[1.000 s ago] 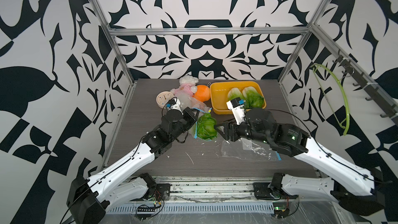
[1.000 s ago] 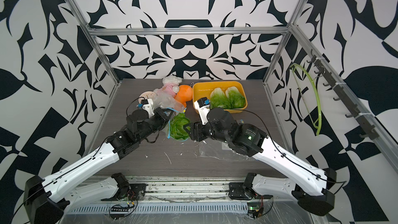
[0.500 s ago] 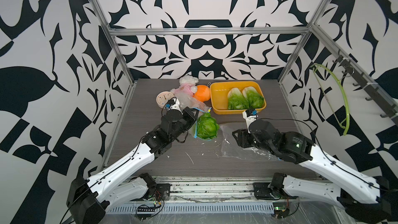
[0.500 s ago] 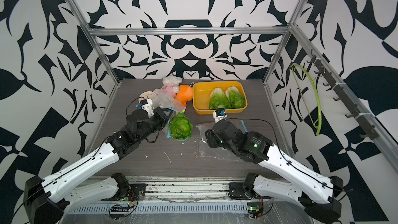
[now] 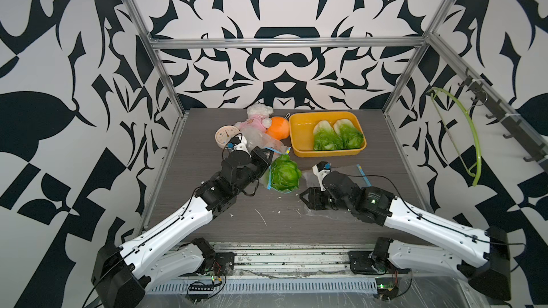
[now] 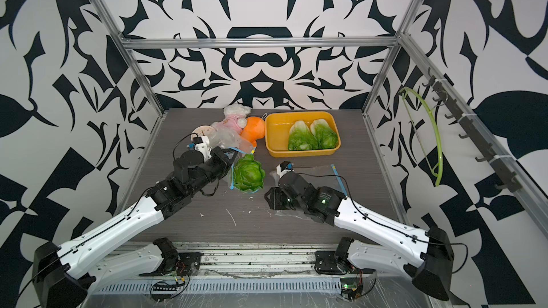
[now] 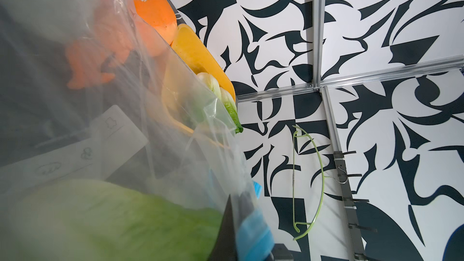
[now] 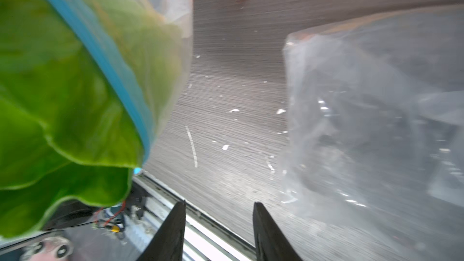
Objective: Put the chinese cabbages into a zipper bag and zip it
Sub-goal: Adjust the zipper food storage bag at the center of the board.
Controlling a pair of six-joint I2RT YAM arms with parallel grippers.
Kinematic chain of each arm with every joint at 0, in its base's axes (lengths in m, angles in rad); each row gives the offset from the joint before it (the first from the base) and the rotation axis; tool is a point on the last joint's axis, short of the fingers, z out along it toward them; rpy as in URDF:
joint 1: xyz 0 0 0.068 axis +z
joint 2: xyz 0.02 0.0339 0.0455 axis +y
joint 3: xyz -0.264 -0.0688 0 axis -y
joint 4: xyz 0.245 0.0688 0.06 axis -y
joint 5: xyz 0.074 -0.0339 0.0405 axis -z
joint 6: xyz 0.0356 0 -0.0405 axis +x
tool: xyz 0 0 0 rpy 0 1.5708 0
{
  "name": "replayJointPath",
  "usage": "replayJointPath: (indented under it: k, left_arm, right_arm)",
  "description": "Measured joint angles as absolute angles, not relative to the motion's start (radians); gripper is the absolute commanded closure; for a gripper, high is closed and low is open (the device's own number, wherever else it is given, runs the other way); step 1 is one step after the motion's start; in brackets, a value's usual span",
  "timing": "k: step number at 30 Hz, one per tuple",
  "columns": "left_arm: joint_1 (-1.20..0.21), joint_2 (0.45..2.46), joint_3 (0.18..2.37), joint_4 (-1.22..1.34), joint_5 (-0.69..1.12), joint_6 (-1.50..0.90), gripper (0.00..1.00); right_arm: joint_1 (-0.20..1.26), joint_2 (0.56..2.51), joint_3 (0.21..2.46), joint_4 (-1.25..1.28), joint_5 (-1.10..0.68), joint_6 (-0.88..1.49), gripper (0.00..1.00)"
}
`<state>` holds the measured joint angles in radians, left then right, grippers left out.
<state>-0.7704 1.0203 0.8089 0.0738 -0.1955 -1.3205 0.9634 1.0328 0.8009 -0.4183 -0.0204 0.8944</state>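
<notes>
Frilly green chinese cabbage sits half in a clear blue-zip plastic bag; my left jaws pinch its edge, right jaws apart, empty

Robot lab test cell, not a home or a kitchen. Bare aluminium framing is boxing in a small dark wood-grain tabletop. Black-and-white patterned panels are covering every wall in both top views. Left arm and right arm, white with black joints, are rising from a metal rail along the near edge. Exposed circuit boards with loose wiring are sitting below it, and a green indicator light is glowing. A hook rack on a side wall is carrying a green hanger.
</notes>
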Motion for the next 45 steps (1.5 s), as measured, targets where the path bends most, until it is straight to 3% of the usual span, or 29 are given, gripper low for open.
replayJointPath:
  k: [14, 30, 45]
  left_arm:
    - [-0.77, 1.023, 0.809, 0.093, -0.195, -1.336, 1.0]
    - [-0.77, 1.024, 0.809, 0.117, -0.194, -1.356, 1.0]
    - [-0.77, 1.024, 0.797, 0.153, -0.189, -1.403, 1.0]
  right_arm:
    - [0.929, 0.97, 0.667, -0.111, -0.116, 1.054, 0.61]
    - [0.883, 1.037, 0.611, 0.08, -0.18, 1.155, 0.74]
    - [0.874, 1.062, 0.561, 0.257, -0.175, 1.276, 0.75]
